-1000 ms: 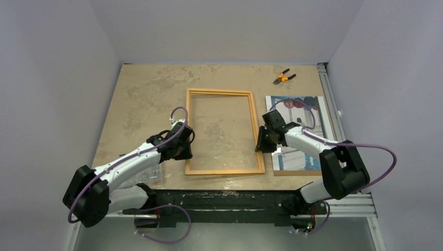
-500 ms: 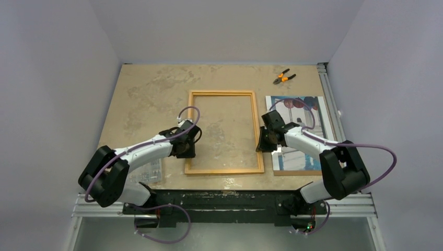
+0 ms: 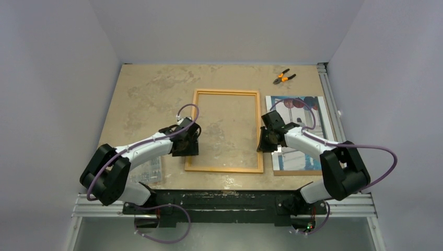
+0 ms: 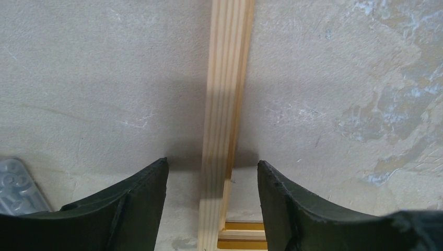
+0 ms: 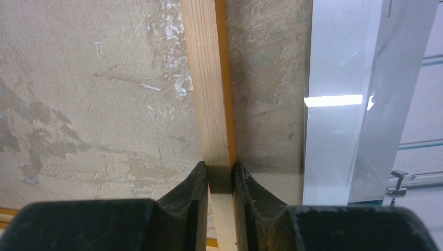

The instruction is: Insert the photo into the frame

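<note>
The frame (image 3: 224, 92) lies flat mid-table, pale wood side up with an orange edge. My right gripper (image 3: 263, 142) is shut on the frame's right rail (image 5: 211, 104). My left gripper (image 3: 189, 148) is open and straddles the left rail (image 4: 225, 104) without touching it. The photo (image 3: 300, 112) lies on a brown board right of the frame; its glossy edge (image 5: 334, 104) shows in the right wrist view.
Orange-handled pliers (image 3: 283, 77) lie at the far right. A clear plastic piece (image 3: 149, 170) lies near the left arm and shows in the left wrist view (image 4: 15, 183). A metal rail (image 3: 331, 104) runs along the table's right edge.
The frame has shifted right and straightened. My left arm has swung in toward the frame's left rail; my right gripper has closed on the right rail.
</note>
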Tool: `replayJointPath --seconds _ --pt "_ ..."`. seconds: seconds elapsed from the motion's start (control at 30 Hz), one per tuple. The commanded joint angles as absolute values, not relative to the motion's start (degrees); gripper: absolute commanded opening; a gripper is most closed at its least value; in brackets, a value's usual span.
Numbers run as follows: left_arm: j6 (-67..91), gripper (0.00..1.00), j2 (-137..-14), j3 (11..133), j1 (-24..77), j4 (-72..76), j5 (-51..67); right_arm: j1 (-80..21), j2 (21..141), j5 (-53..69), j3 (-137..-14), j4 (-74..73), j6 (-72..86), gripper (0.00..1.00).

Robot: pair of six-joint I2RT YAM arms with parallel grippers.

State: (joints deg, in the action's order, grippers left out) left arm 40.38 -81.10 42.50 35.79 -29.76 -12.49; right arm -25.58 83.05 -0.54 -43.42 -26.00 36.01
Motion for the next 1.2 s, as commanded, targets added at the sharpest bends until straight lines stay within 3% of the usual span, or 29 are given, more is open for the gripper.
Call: replayJointPath --seconds 0.0,0.13,0.3,0.43,1.0,1.17 --pt "40.20 0.57 -79.26 43.37 34.67 -30.25 -14.03 -25.62 82.19 -2.25 -44.66 -25.66 37.23 0.00" --pt "39.10 0.46 -79.84 43.33 33.95 -29.18 -12.65 -25.74 83.90 -1.87 -46.46 -25.54 37.05 0.00" --pt "38.61 0.25 -81.13 43.45 32.80 -27.99 -11.39 -25.83 86.74 -1.62 -49.93 -25.41 36.83 0.00" --pt "38.31 0.18 -82.13 43.84 31.41 -27.40 -10.51 -26.01 89.47 -1.51 -53.20 -25.52 36.54 0.00" --pt "35.65 0.17 -83.48 46.16 27.75 -28.86 -10.06 -27.59 94.44 -1.46 -57.89 -25.31 36.65 0.00" --pt "36.02 0.24 -82.41 45.90 27.75 -29.25 -9.76 -27.67 93.55 -1.99 -57.57 -25.64 36.69 0.03"
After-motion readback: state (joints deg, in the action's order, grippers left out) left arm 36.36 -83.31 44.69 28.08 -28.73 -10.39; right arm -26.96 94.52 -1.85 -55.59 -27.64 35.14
